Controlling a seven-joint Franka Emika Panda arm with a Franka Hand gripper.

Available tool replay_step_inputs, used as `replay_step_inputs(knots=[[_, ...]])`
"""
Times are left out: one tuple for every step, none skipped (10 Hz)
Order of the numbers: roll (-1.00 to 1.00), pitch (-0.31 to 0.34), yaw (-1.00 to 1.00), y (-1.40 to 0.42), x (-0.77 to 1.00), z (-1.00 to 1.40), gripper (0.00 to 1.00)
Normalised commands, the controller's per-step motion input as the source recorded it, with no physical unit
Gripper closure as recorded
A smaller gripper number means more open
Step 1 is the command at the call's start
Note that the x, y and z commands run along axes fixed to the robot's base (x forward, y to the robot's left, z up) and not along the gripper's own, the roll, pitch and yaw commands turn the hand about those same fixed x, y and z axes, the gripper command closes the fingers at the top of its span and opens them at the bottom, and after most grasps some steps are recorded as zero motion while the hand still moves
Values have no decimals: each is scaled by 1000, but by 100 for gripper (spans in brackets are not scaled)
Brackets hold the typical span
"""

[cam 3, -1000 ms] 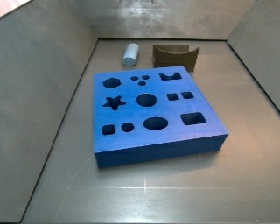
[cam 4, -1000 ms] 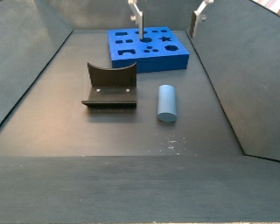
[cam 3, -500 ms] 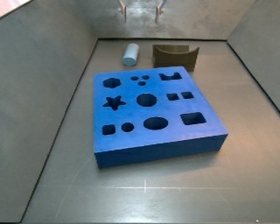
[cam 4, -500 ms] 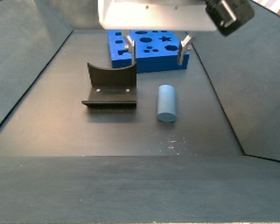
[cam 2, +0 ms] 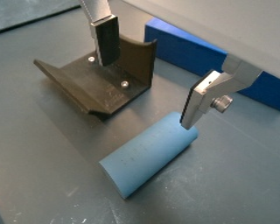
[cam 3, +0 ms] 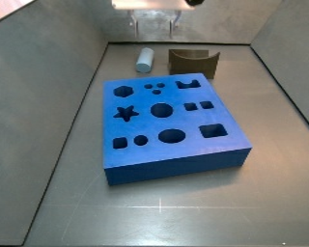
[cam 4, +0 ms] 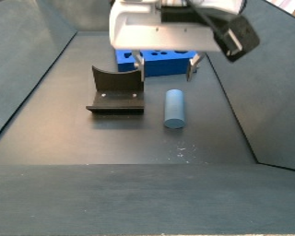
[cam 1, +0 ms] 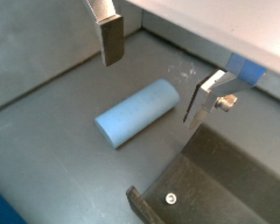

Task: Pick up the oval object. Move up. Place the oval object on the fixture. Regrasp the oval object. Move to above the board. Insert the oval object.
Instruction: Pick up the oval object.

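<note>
The oval object [cam 4: 175,108] lies flat on the surface [cam 4: 137,147], just beside the fixture [cam 4: 115,91] and nearer the camera than the board [cam 4: 155,61] in that side view; it is not yet gripped. The gripper [cam 2: 150,73] hangs above it with its fingers [cam 2: 106,40] spread wide and nothing between them. In both wrist views the object lies below and between the two plates, one end close under the silver finger [cam 1: 199,98], its long axis running about squarely across the line from finger to finger. So my guess is that the wrist needs no turn before the fingers can close on the long sides. Compared with half a second ago, the gripper has come lower and nearer to the object in the side view, while the object, fixture and board lie where they were.
</note>
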Motion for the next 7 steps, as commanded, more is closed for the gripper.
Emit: replay_step_inputs(knots=[[203,-124,-51,-26,-203,-829,0],[220,-114,-71,-31,-177,-817,0],[194,-123,-126,-17,-140,-817,0],[149,-120,-94,0,-54,-683,0],[86,-69,-66,214,-180,-606,0],[84,-63,-71,129,-103,-560,0],[41,-33,-34,157,0,-451,0]])
